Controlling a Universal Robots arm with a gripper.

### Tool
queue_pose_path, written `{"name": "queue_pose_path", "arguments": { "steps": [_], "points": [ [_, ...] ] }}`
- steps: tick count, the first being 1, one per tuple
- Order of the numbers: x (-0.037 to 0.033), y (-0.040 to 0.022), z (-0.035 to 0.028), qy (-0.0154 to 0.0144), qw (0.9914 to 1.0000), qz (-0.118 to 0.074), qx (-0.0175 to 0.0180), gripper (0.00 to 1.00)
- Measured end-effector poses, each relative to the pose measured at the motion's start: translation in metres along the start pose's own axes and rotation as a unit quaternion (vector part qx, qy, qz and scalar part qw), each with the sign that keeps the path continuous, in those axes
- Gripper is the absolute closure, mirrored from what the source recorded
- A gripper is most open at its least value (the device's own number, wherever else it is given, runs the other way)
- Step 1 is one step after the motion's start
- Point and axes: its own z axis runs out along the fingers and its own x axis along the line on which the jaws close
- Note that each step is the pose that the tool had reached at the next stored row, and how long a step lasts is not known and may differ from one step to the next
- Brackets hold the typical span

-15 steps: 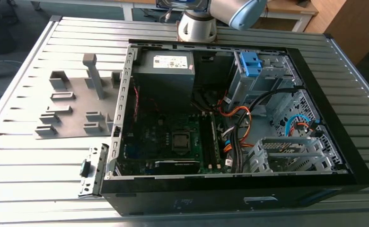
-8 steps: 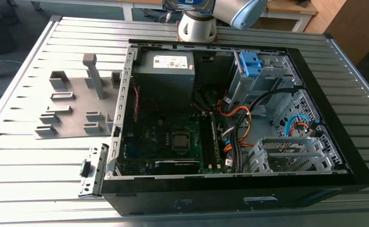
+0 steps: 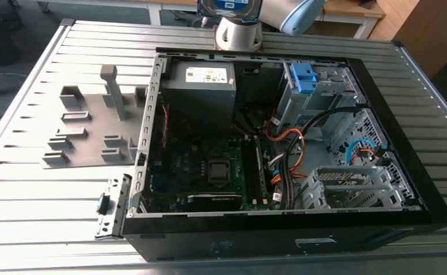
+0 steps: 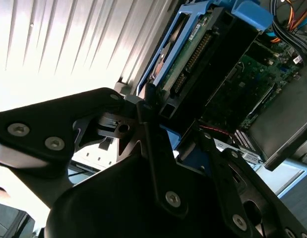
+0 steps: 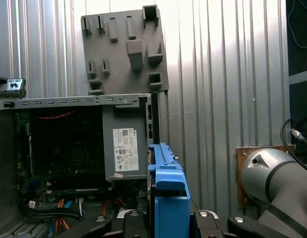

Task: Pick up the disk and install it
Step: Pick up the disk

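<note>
The disk (image 5: 166,194) stands on edge between the fingers of my gripper (image 5: 167,220), which is shut on it; its blue carrier frame faces the first wrist view. In the second wrist view the disk (image 4: 193,47) shows its green circuit board and connector inside the blue frame, with the black fingers (image 4: 146,106) clamped at its end. In the exterior view the disk (image 3: 225,6) hangs at the top edge, above and behind the far wall of the open computer case (image 3: 285,226), beside the arm (image 3: 239,31).
Inside the case, a grey power supply (image 3: 200,86) with a white sticker sits at the far left corner, next to a drive cage holding a blue bracket (image 3: 303,77). Orange and black cables (image 3: 289,152) cross the motherboard (image 3: 208,172). A grey fixture plate (image 3: 93,126) lies on the slatted metal table (image 3: 40,195).
</note>
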Motion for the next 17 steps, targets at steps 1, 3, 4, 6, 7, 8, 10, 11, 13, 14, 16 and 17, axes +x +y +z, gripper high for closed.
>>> {"name": "queue_pose_path", "arguments": {
  "steps": [1,3,4,6,7,8,10,11,13,14,16,17],
  "points": [
    [0.0013,-0.0008,0.0004,-0.0005,1.0,0.0,0.0,0.64],
    [0.0039,-0.0034,0.001,-0.0011,1.0,0.0,0.0,0.64],
    [0.0051,-0.0047,0.0012,-0.0011,1.0,0.0,-0.0001,0.64],
    [0.0085,-0.0069,0.0015,-0.0011,1.0,0.0,-0.0001,0.64],
    [0.0104,-0.0078,0.0015,-0.0011,1.0,0.0,-0.0002,0.64],
    [0.0124,-0.0086,0.0017,-0.0011,1.0,0.0,-0.0002,0.64],
    [0.0163,-0.0101,0.002,-0.0011,1.0,0.0,-0.0002,0.64],
    [0.0183,-0.0109,0.0022,-0.0011,1.0,0.0,-0.0002,0.64],
    [0.0228,-0.0122,0.0024,-0.0011,1.0,0.0,-0.0002,0.64],
    [0.025,-0.0128,0.0025,-0.0011,1.0,0.0,-0.0002,0.64],
    [0.0297,-0.0136,0.0027,-0.0011,1.0,0.0,-0.0001,0.64],
    [0.0318,-0.0139,0.0027,-0.0011,1.0,0.0,-0.0002,0.64]
  ]
}}
